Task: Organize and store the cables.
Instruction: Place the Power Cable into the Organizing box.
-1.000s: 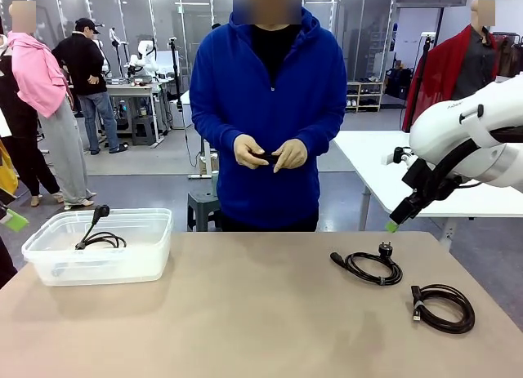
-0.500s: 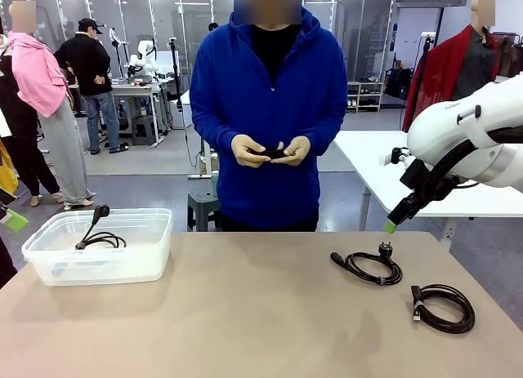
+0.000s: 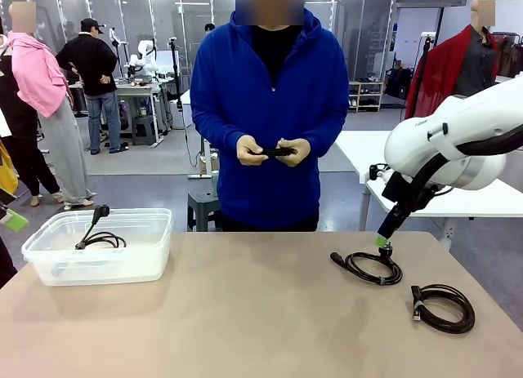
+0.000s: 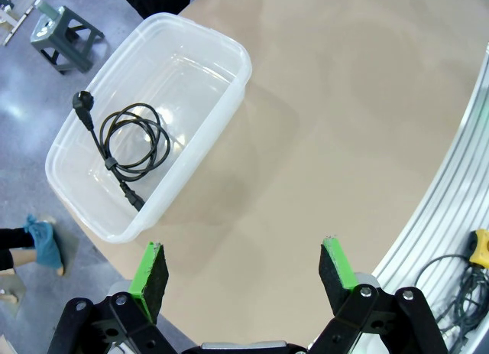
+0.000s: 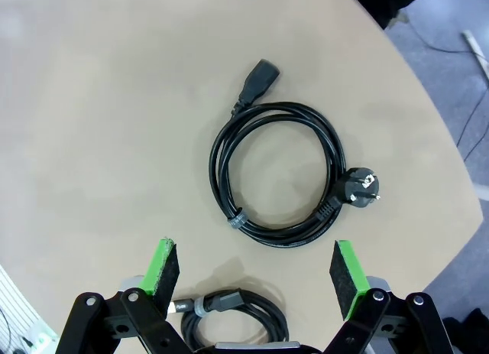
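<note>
- The right gripper [image 5: 254, 266], black with green pads, hangs over the tan tabletop [image 3: 245, 313] with its jaws spread wide and nothing between them; in the front view its green tip sits just above the far side of a coil
- That coil is a thin black cable [image 5: 275, 174] wound in a flat round loop; it lies at about 3 o'clock on the table; in the right wrist view its round two-pin plug [image 5: 359, 187] is at 3 o'clock of the loop and its blocky connector [image 5: 258, 77] at 12 o'clock
- A second black coiled cable [image 3: 444, 307] lies at 4 o'clock of the first, near it but apart
- The left gripper [image 4: 244, 266] is also opened wide and empty, above bare table
- A clear rectangular plastic tub [image 3: 98, 268] stands at 9 o'clock on the table; a third black coiled cable [image 4: 134, 140] lies inside it, with one plug end poking up above the rim
- The person in a blue hooded top [image 3: 270, 92] stands at 12 o'clock, holding a small black item [image 3: 276, 152] at the waist; what it is I cannot tell
</note>
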